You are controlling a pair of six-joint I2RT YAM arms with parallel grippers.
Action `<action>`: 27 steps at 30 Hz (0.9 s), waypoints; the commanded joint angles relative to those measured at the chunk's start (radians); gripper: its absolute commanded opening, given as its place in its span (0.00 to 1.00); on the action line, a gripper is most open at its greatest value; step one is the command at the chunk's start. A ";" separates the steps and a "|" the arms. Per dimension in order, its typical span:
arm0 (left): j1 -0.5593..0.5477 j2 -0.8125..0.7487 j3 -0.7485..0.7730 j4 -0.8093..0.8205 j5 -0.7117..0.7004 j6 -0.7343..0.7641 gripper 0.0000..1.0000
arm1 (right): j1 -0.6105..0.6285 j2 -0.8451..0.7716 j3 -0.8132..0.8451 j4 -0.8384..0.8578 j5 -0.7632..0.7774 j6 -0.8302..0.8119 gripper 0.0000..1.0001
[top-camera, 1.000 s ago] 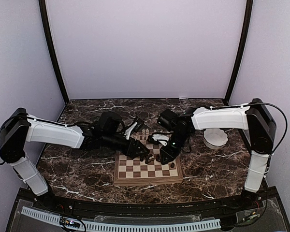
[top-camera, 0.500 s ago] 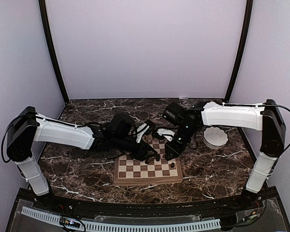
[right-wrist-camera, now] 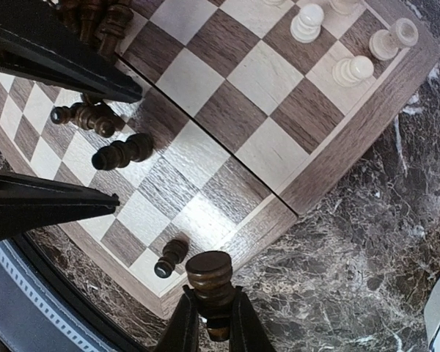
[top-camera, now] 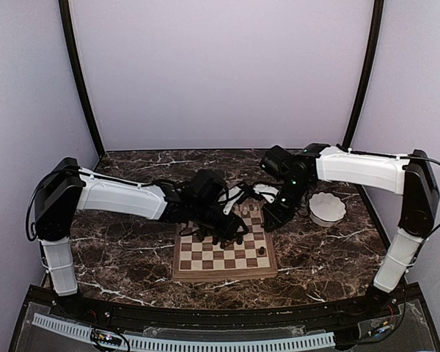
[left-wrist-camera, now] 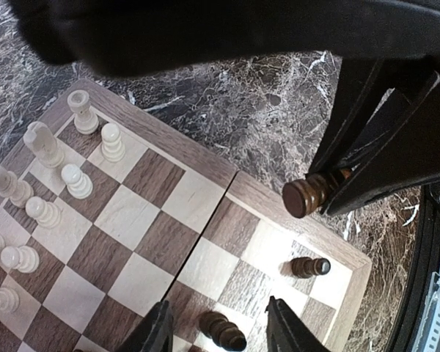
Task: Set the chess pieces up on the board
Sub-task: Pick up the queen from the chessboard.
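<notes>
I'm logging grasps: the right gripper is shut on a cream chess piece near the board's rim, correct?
No. The right gripper is shut on a dark brown chess piece, not cream, near the board's rim; the right wrist view shows it.

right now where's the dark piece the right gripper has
In the right wrist view, the dark piece is pinched in the right gripper. It is held over the board at its rim, close to a lone dark pawn.

Lilac walls [top-camera: 220, 73], dark marble table [top-camera: 125, 257], black posts [top-camera: 81, 82]
</notes>
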 commanded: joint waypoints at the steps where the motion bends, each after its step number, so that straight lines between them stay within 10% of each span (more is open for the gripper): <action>1: -0.022 0.039 0.064 -0.110 0.002 0.029 0.46 | -0.012 -0.057 0.005 0.032 0.010 0.003 0.03; 27: -0.059 0.005 0.057 -0.181 -0.055 0.022 0.41 | -0.026 -0.093 -0.028 0.046 0.031 0.011 0.03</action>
